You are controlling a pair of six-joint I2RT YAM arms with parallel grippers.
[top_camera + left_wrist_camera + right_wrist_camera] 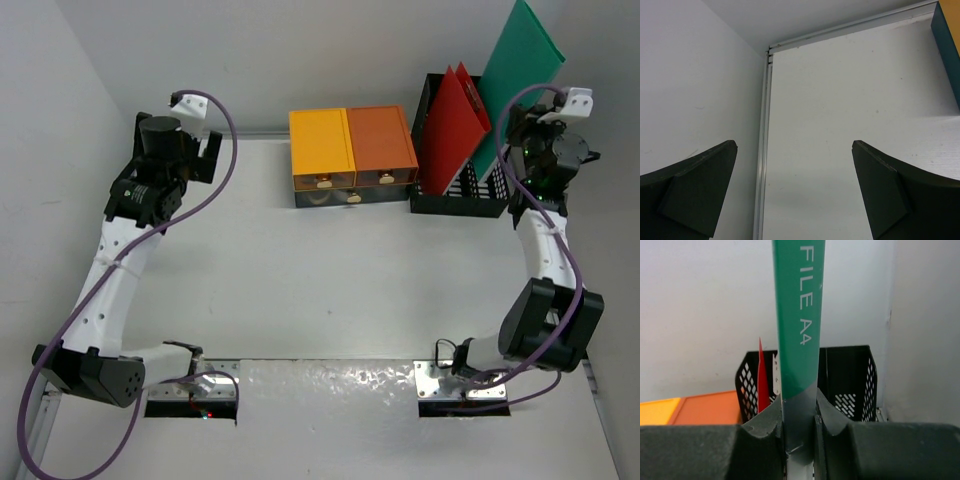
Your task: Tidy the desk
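Note:
The white desk (330, 280) has grey rails along its sides. My right gripper (520, 145) is at the far right, shut on a green folder (520, 60) that leans up over the black mesh file rack (455, 195). In the right wrist view the green folder (799, 315), marked "FILE A4", is pinched edge-on in my gripper (799, 415), above the rack (850, 375). A red folder (450, 125) stands in the rack's left part and shows in the right wrist view (762, 380). My left gripper (200, 160) is open and empty over the desk's far left corner (850, 100).
A yellow-and-orange drawer box (350, 155) stands at the back middle, just left of the rack; it also shows in the right wrist view (695, 410). White walls close in on the left, back and right. The left rail (762, 150) lies under my left gripper (794, 145).

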